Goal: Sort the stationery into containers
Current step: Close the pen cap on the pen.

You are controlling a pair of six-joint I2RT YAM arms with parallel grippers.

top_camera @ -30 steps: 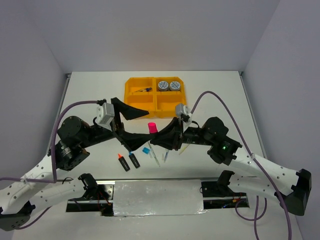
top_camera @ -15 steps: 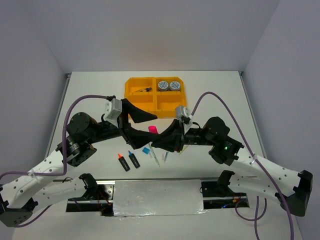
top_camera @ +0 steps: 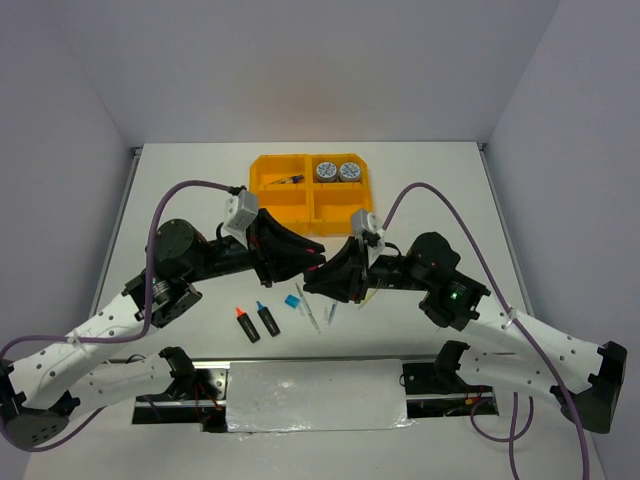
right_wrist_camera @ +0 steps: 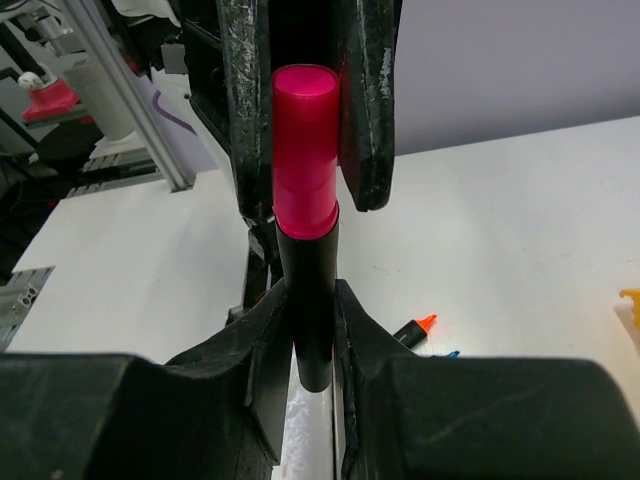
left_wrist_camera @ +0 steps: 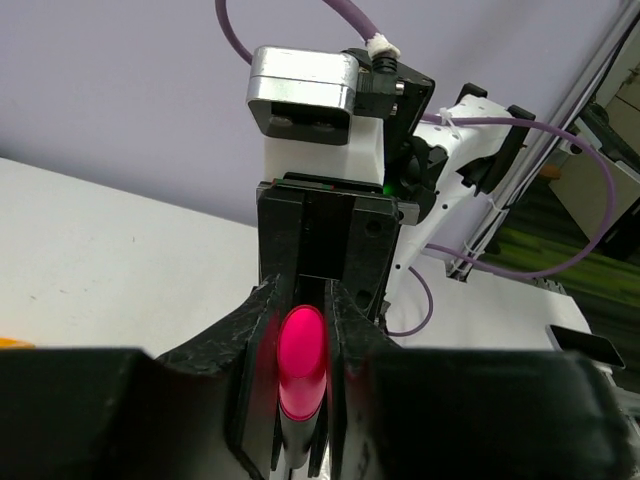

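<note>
While my right gripper (right_wrist_camera: 312,320) clamps the black barrel of the pink-capped highlighter (right_wrist_camera: 305,150), my left gripper (left_wrist_camera: 302,340) pinches its pink cap from the opposite end, both pairs of fingers pressed against it. Together we hold it above the table (top_camera: 180,190), just in front of the orange-yellow tray (top_camera: 262,183), whose far right compartment holds two tape rolls (top_camera: 338,171).

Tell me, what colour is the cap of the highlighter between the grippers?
The cap is bright pink, on a black highlighter; the right wrist view shows it best.
</note>
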